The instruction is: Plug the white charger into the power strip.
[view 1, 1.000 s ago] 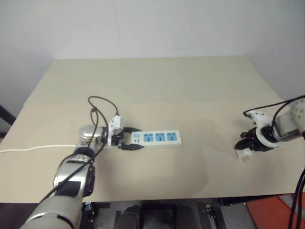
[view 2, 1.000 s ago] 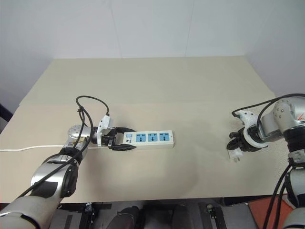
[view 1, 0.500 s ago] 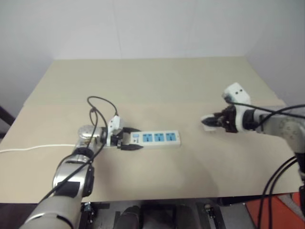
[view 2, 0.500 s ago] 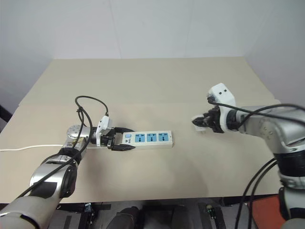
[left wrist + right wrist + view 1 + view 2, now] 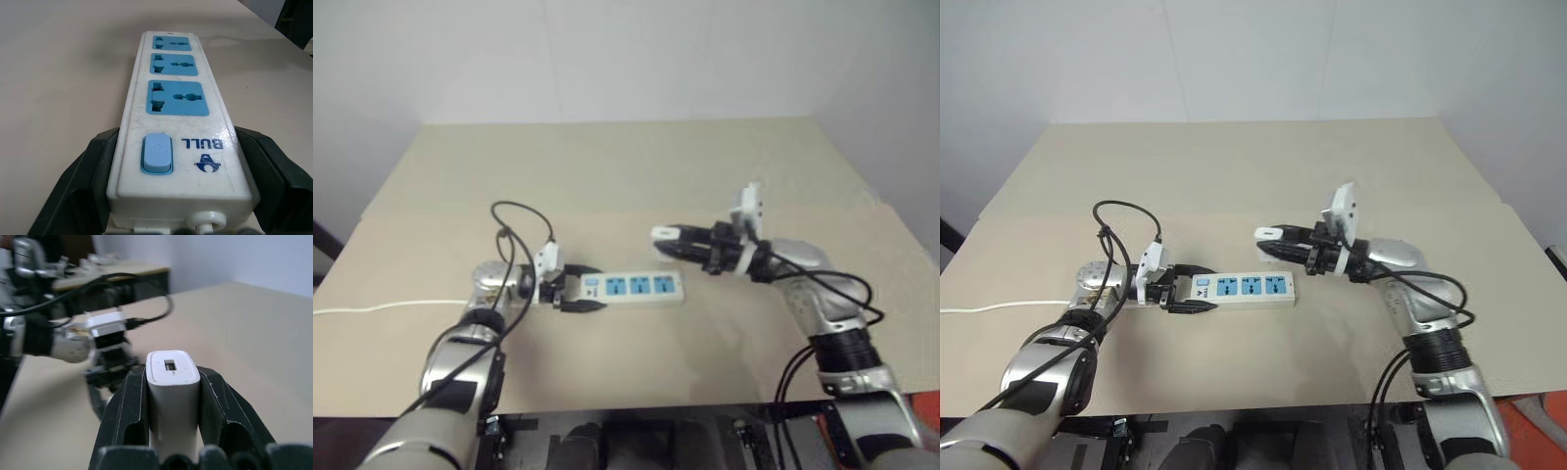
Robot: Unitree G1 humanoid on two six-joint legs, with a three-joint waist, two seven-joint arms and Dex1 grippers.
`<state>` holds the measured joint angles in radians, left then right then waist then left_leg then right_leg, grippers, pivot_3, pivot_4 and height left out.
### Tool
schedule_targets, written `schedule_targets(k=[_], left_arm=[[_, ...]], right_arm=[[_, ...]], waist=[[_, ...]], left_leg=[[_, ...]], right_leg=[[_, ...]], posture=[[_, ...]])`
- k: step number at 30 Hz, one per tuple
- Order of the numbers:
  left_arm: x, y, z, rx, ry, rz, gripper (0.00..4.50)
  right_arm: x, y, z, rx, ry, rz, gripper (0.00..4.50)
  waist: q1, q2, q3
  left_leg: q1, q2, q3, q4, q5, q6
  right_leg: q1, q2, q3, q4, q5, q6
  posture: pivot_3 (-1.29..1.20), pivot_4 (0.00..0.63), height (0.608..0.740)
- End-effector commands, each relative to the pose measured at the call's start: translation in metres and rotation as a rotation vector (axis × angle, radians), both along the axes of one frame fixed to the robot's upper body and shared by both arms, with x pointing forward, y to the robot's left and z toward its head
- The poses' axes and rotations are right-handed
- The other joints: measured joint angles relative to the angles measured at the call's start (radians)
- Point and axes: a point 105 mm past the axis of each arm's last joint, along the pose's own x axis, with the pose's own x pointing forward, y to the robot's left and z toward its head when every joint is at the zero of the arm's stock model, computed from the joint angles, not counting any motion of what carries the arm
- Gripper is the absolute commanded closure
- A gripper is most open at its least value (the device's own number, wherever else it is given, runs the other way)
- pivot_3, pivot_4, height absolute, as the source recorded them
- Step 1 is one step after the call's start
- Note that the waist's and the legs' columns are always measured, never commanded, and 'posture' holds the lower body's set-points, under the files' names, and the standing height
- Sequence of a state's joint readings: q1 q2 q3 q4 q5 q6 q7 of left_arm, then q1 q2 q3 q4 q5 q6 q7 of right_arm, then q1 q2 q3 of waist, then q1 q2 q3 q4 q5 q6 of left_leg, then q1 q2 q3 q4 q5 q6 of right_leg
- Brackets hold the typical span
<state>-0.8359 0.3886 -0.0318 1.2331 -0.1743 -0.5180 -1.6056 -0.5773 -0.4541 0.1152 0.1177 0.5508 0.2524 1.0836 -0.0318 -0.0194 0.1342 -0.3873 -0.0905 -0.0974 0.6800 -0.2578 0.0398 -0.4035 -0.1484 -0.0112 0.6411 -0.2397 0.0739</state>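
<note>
The white charger (image 5: 172, 382) sits clamped between the two black fingers of the right gripper (image 5: 1285, 245), which are closed tight against its sides; its flat end with a small rectangular port faces up. The right gripper points roughly level and toward the robot's left, and the charger is held in the air above the table (image 5: 1234, 166), just beyond and above the free end of the power strip (image 5: 1244, 287). The right forearm reaches in from the right with the elbow bent low near the table's front edge, and a white wrist module stands up just behind the gripper.

The power strip lies flat on the table, its three blue sockets in a row and its blue switch (image 5: 156, 153) at the end nearest the left gripper (image 5: 1180, 289). That gripper's fingers (image 5: 98, 166) stand wide apart on either side of the strip's switch end, and they hold it at both sides. The left gripper points toward the robot's right, slightly downward, low over the table, facing the right gripper along the strip. A thin white cord (image 5: 999, 306) runs from behind the left gripper toward the table's left edge, and a black cable (image 5: 1111, 230) loops above the left wrist.
</note>
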Motion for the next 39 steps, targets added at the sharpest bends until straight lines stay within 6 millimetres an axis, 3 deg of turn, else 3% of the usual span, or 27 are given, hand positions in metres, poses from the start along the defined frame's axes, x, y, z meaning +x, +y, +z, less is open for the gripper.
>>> schedule_targets(k=[1,9,18,39], left_arm=[[-0.005,-0.006,-0.005,-0.003,0.011,-0.031,1.22],[-0.009,-0.007,-0.008,-0.01,0.014,-0.039,1.22],[-0.012,-0.008,-0.011,-0.023,0.018,-0.041,1.22],[-0.013,-0.002,-0.012,-0.025,0.014,-0.029,1.22]], right_arm=[[-0.004,0.014,-0.001,-0.009,-0.055,0.103,3.38],[0.009,0.028,-0.028,-0.026,-0.007,0.151,3.38],[0.027,0.041,-0.025,0.015,0.001,0.139,3.38],[0.024,0.051,-0.046,0.001,0.028,0.179,3.38]], waist=[[0.0,0.0,0.0],[-0.002,0.001,0.0],[-0.006,0.001,-0.001],[-0.011,0.003,-0.001]], left_leg=[[0.0,0.0,0.0,0.0,0.001,-0.002],[0.001,0.0,-0.001,0.0,0.003,-0.005],[0.001,0.0,-0.001,-0.001,0.004,-0.006],[0.001,0.0,-0.001,-0.002,0.003,-0.007]], right_leg=[[0.0,0.0,0.0,0.0,0.0,0.0],[0.0,0.0,0.0,0.001,0.0,0.0],[-0.001,0.0,0.001,0.001,0.0,0.0],[-0.002,0.0,0.001,0.002,0.0,0.0]], posture=[[0.0,0.15,0.74],[0.0,0.15,0.74],[0.0,0.15,0.74],[0.0,0.15,0.74]])
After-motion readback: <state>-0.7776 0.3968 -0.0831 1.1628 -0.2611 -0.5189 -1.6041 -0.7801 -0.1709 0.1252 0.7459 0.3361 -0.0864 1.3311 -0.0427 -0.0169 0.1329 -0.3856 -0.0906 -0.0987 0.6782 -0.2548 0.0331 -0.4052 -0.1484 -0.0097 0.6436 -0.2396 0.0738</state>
